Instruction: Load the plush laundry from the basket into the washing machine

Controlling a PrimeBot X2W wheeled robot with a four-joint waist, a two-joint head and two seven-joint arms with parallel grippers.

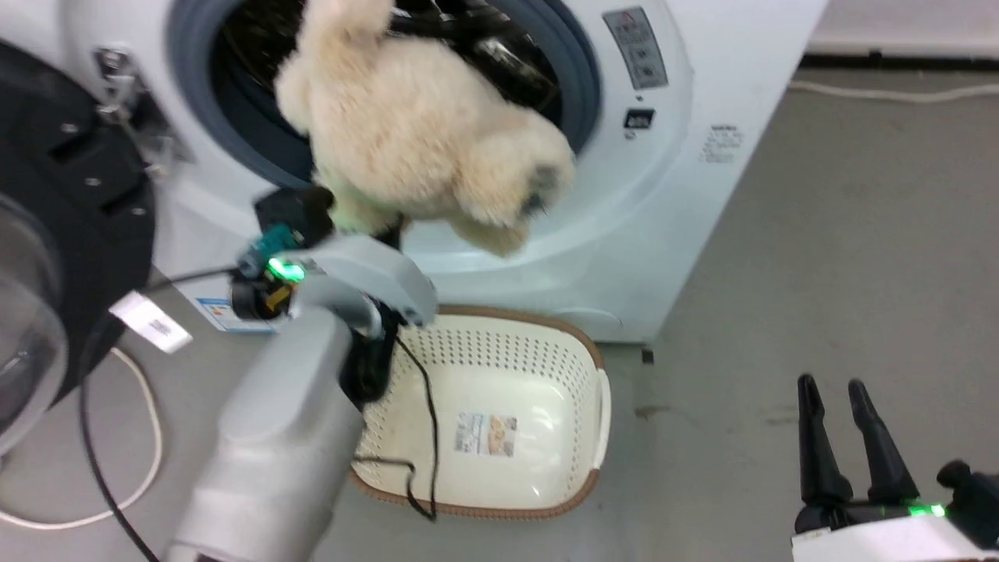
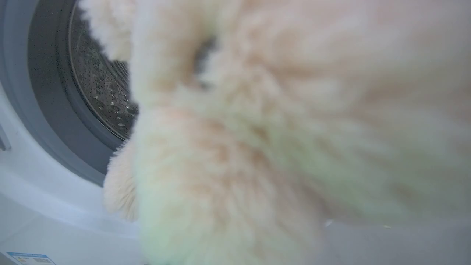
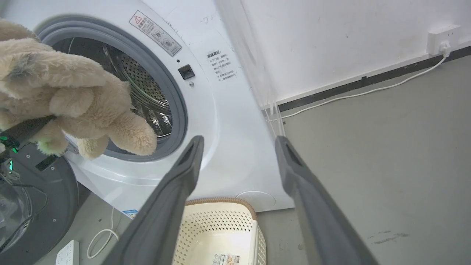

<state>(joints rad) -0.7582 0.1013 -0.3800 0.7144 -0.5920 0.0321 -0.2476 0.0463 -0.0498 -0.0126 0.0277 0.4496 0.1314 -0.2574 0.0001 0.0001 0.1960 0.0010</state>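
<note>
The carrying-over step is in hand. The left tool (image 1: 332,211), fingers buried in fur, grips the plush laundry (image 1: 421,140) aloft at the upper middle of the head view, at the washing machine's (image 1: 663,195) open mouth. Below it, the basket (image 1: 507,314) has nothing in it. The right tool (image 1: 831,386), at lower right, is spread and holds nothing. The next move, I judge, is to push past the grey seal into the drum (image 2: 99,88), then let go.

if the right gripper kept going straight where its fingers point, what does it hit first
Probably the white front panel of the washing machine, just beside its grey door seal. Nothing shows between it and the right gripper, though depth is unclear.
</note>
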